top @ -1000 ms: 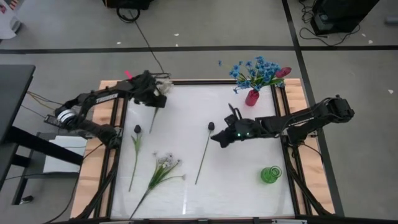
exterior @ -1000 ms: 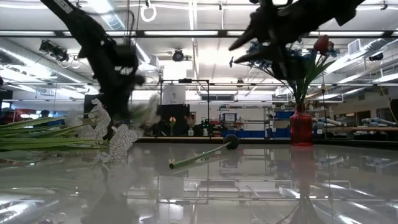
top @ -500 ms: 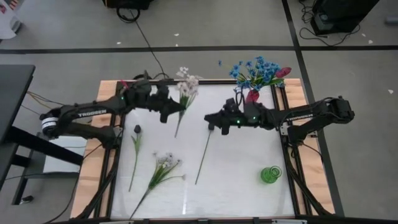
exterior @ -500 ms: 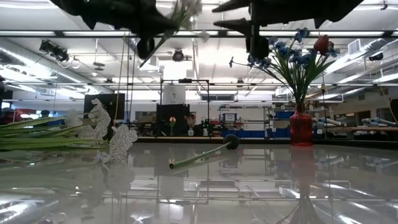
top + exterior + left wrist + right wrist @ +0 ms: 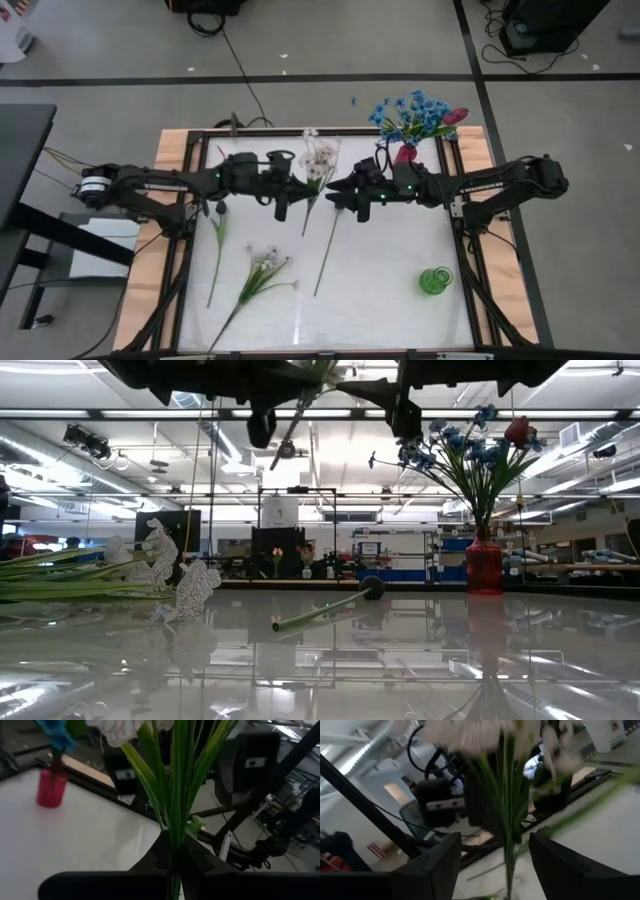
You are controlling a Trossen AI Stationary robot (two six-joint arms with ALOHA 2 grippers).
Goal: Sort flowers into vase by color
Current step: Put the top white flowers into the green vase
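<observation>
Left tool [image 5: 291,196] pinches the white flower [image 5: 319,165] by its stem, raised over the surface [image 5: 380,260] centre; right tool [image 5: 345,199], fingers spread, faces that stem just beside it, red vase [image 5: 404,155] behind.

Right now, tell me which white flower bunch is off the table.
The white bunch clamped in the left gripper, held up between both arms. The other white bunch lies flat on the table.

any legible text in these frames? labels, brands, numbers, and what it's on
None legible.
Left arm: pale lettering along the link, too small to read in the high view.
Right arm: the same, too small.
Grey housings behind the white flower, wrist views: small white labels, blurred.
Room signs, low view: unreadable.
</observation>
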